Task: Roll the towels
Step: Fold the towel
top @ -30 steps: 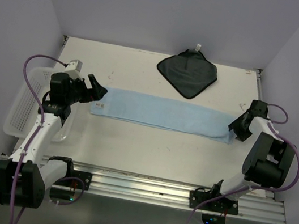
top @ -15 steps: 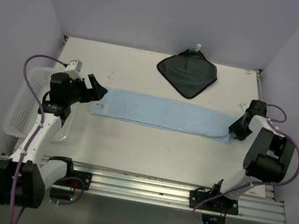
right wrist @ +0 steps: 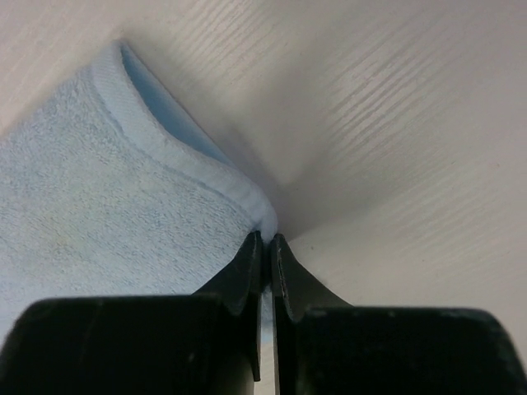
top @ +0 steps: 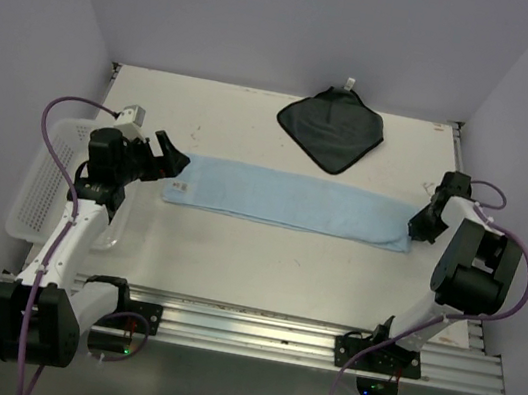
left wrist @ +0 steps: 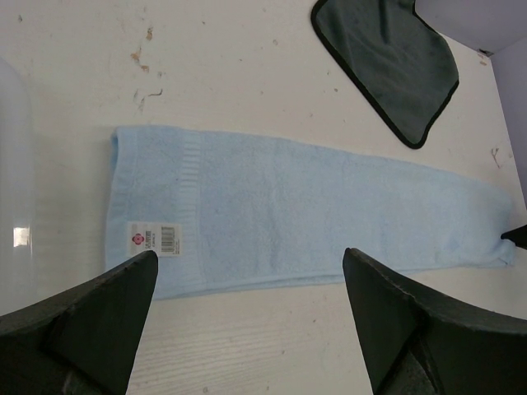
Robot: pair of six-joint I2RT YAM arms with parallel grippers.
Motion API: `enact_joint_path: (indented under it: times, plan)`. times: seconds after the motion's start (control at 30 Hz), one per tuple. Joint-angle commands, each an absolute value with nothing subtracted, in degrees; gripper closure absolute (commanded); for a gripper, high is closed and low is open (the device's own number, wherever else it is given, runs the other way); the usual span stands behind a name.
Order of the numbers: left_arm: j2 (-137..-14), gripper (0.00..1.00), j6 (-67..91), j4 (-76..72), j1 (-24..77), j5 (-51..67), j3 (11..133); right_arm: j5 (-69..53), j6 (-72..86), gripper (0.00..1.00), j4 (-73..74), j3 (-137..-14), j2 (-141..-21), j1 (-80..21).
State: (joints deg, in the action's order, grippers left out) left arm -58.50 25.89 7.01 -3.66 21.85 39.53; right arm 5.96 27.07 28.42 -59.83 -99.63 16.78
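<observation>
The light blue towel [top: 289, 200] lies folded into a long strip across the middle of the table, with a white label [left wrist: 152, 239] near its left end. My right gripper [top: 419, 227] is shut on the strip's right near corner [right wrist: 247, 197], its fingertips pinching the hem [right wrist: 266, 239]. My left gripper [top: 167, 157] hovers open over the strip's left end [left wrist: 249, 259], its wide-set fingers [left wrist: 123, 288] touching nothing. The dark grey towel [top: 331, 128] lies flat at the back, a small white tag at its far corner, and it also shows in the left wrist view [left wrist: 387, 58].
A white mesh basket [top: 44, 181] stands at the table's left edge, beside my left arm. The side walls rise close to both arms. Small brown stains [left wrist: 144, 78] mark the tabletop behind the blue strip.
My right gripper has closed on the blue towel's right corner and shifted slightly toward the back. The left arm has stayed still and open.
</observation>
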Motion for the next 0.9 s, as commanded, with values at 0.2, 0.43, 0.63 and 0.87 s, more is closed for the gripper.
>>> enact_joint_path:
  times: [0.2,0.43,0.63,0.87]
  plan:
    - [-58.6,0.02,25.8,4.7,-3.4,24.8,40.9,18.3,26.8,1.0,40.1,-64.8,-96.9,16.9]
    - [-57.9,0.01,25.6,4.4,-3.3,25.6,40.6,25.7,26.1,1.0,44.1,-65.8,-90.4,16.9]
    - [-57.4,0.01,25.5,4.3,-3.3,25.5,40.3,23.8,23.7,1.0,43.5,-68.2,-84.6,15.5]
    - [-57.0,0.0,25.5,4.3,-3.4,25.5,40.2,20.7,19.6,1.0,42.8,-72.8,-84.6,4.4]
